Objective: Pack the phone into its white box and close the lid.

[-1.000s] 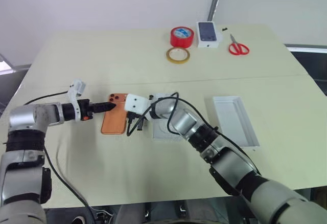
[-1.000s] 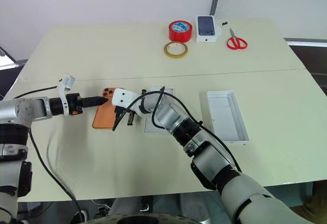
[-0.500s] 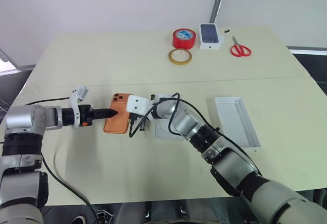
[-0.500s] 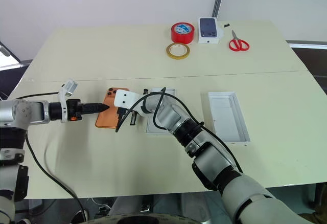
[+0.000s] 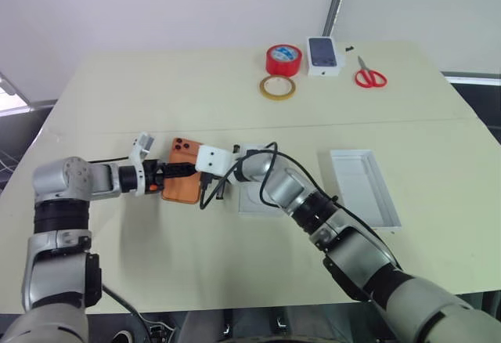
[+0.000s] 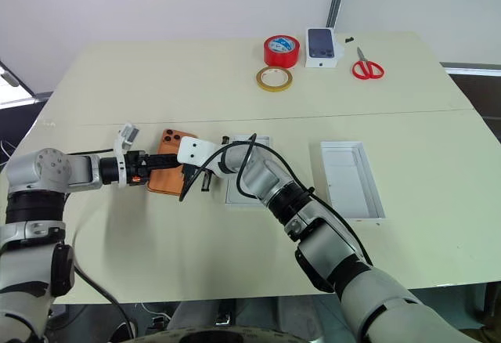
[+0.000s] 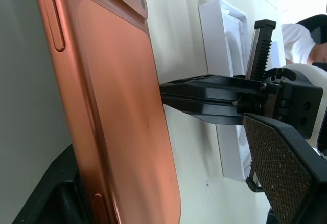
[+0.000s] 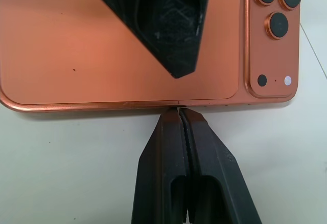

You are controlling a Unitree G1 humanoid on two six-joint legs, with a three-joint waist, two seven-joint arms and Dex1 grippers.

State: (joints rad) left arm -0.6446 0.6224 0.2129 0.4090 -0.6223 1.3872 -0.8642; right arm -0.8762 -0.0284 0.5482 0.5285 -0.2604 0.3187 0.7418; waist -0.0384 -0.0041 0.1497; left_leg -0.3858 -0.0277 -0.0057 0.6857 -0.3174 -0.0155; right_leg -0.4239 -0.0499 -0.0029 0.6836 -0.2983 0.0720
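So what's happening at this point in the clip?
The phone lies camera side up on the table. The left gripper is open, one finger over the phone's back, and the shut right gripper presses its tips against the opposite long edge. The white box and lid wait nearby, both empty.

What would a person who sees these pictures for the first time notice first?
The slim orange smartphone lies camera side up near the table's left half, with both robot hands meeting at it. The left hand has its fingers spread, one over the phone's back, while the right hand, fingers shut, presses its tip against the phone's long edge. Further right lies a white rectangular tray, and a red tape roll stands out at the far edge.
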